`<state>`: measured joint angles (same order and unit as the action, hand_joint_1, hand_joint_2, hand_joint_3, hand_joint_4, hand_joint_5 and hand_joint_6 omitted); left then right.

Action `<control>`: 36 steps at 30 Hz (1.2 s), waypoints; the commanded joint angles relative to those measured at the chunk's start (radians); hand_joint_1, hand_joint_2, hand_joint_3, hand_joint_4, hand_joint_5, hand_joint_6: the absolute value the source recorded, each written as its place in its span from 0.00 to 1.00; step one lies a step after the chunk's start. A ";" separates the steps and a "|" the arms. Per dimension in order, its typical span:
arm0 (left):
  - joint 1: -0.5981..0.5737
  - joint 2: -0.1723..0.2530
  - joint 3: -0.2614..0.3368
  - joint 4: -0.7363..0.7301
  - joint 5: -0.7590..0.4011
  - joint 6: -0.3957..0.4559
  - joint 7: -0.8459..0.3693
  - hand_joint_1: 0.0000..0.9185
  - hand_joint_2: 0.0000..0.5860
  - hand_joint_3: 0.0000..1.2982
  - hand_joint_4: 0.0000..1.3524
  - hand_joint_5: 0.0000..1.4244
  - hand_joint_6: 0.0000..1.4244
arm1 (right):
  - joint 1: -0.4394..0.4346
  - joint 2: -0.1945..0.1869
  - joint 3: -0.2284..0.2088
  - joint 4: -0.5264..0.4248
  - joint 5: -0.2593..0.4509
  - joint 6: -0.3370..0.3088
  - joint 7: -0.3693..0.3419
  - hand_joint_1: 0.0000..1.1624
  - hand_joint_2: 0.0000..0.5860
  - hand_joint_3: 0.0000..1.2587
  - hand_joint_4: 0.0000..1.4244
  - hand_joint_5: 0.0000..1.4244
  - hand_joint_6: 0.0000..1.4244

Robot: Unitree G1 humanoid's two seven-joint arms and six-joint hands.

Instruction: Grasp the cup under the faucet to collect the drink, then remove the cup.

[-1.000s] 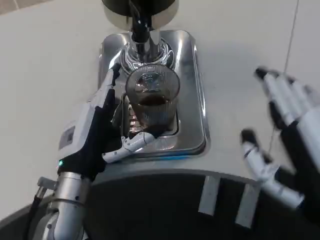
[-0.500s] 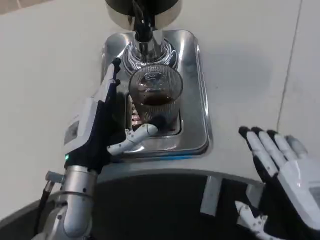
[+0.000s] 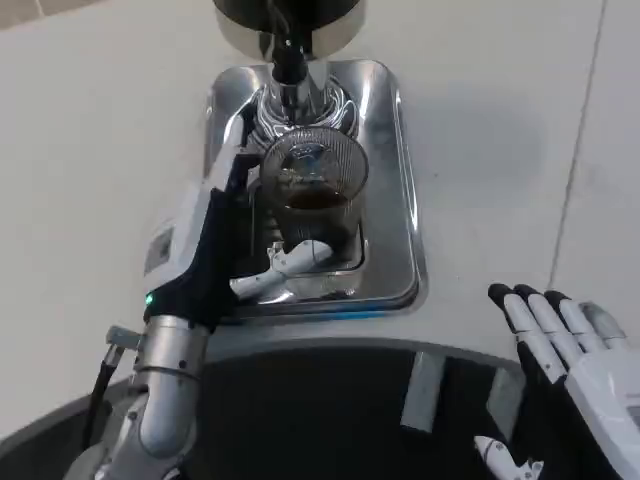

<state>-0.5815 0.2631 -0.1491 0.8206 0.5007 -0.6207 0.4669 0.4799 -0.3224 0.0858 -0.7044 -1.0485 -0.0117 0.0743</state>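
Observation:
A ribbed glass cup [image 3: 312, 190] with dark drink in its bottom stands on the steel drip tray [image 3: 390, 200], right under the faucet [image 3: 288, 62]. My left hand [image 3: 205, 250] is against the cup. Its straight fingers [image 3: 228, 175] lie along the cup's left side and its thumb [image 3: 285, 264] crosses the front of the base, so the cup sits between them, not yet gripped. My right hand [image 3: 575, 370] hovers at the lower right, off the tray, its fingers spread and holding nothing.
The dispenser's round dark body [image 3: 290, 18] stands at the top, behind the tray. A dark curved edge with grey tape strips [image 3: 425, 390] runs along the bottom. White tabletop [image 3: 500, 130] lies to the tray's right and left.
My left hand has barely moved and is still against the cup, with the thumb still across its base. My right hand has dropped from mid right to the lower right corner.

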 commanded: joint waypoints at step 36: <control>-0.088 -0.140 -0.073 0.130 -0.011 0.016 0.156 0.78 0.20 0.87 0.79 0.93 1.00 | -0.083 0.092 -0.026 -0.075 -0.021 0.101 0.172 0.19 0.73 0.00 0.00 0.00 0.00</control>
<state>-0.6976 0.1331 -0.2235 0.9403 0.4853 -0.6149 0.5981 0.3817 -0.2411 0.0549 -0.7607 -1.0610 0.0811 0.2322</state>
